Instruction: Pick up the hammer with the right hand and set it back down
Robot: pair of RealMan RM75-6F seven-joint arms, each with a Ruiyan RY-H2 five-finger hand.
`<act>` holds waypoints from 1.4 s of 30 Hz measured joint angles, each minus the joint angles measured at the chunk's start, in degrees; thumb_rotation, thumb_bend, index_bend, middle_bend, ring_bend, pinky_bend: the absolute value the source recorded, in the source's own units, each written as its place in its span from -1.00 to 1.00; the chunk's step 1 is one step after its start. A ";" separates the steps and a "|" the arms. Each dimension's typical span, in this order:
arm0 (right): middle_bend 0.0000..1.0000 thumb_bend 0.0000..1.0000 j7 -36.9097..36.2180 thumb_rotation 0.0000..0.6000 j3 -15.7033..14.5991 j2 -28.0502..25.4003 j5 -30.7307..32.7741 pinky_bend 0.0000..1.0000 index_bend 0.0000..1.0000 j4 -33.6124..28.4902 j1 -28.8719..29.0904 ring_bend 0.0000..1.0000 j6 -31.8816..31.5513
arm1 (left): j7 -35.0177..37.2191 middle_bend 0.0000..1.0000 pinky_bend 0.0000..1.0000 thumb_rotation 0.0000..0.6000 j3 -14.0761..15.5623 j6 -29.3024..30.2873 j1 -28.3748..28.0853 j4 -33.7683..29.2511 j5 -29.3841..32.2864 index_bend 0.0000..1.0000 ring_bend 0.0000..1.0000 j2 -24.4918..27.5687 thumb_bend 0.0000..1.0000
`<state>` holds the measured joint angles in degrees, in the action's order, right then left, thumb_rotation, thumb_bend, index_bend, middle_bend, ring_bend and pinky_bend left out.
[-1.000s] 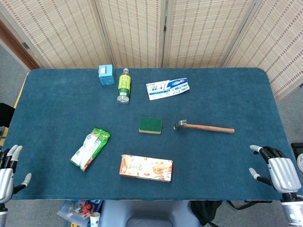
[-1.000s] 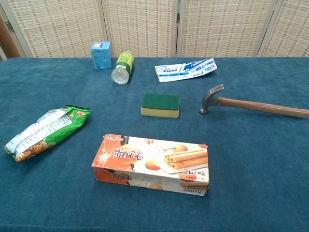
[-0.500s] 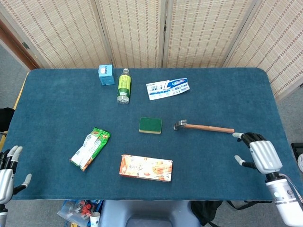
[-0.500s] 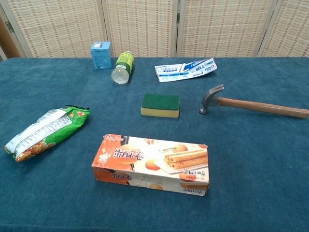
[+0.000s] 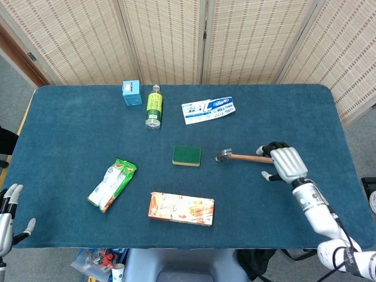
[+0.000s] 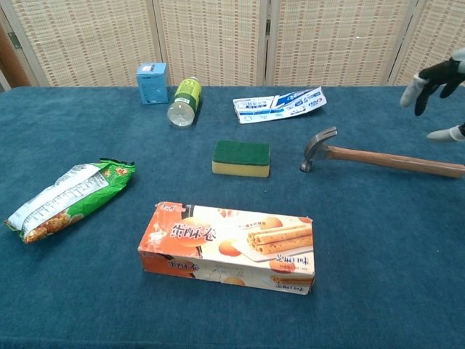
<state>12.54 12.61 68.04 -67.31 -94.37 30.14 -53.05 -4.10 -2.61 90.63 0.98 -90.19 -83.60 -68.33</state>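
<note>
Right hand (image 5: 286, 164) has come in from the table's near right edge since half a second ago and now hangs over the far end of the hammer (image 5: 244, 157) handle, fingers spread and holding nothing — in the chest view they show above the handle, apart from it. Hammer itself unmoved: on the cloth right of centre, steel head toward the sponge (image 5: 186, 155), wooden handle running off to the right. Left hand (image 5: 8, 220) sits low at the near left corner, fingers apart, nothing in it. Handling, as a guess: rigid, head-heavy, so a grip at the handle tip would let the head droop; taking it mid-handle or nearer the head looks steadier. Smooth varnished wood may slip in a loose grip — the fingers need to wrap fully. Handle is raised off the cloth near the head, so getting under it may be easier there. Table (image 5: 70, 141) is covered in dark blue, slightly napped cloth, soft enough for a quiet set-down. Woven folding screens (image 5: 176, 35) stand behind; biscuit box (image 5: 181, 208), snack bag (image 5: 111, 184), bottle (image 5: 154, 106), small blue carton (image 5: 131, 92) and a flat packet (image 5: 207, 110) all lie well apart from the hammer.
</note>
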 measured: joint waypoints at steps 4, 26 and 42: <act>-0.28 -0.55 1.98 1.00 0.80 4.00 2.63 -0.66 -0.37 4.69 3.73 -0.68 2.62 | -0.07 -0.92 -1.00 1.00 0.00 -0.07 0.11 0.09 0.20 -0.94 -0.90 -0.10 -0.41; -0.28 -0.49 2.98 1.00 -1.29 20.77 8.19 -0.66 -0.37 28.44 13.96 -0.69 12.36 | -0.94 -0.92 -1.00 1.00 -0.06 -0.64 0.52 0.04 1.26 -0.94 -0.90 -0.29 -0.41; -0.20 -0.22 1.64 1.00 -2.32 23.14 9.50 -0.66 -0.35 32.57 15.58 -0.69 15.33 | -0.87 -0.92 -1.00 1.00 -0.28 -0.85 0.60 0.15 1.64 -0.94 -0.90 -0.31 -0.41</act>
<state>14.18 10.29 91.18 -57.82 -61.79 45.72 -37.73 -4.97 -2.89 89.78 1.58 -90.03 -81.96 -68.64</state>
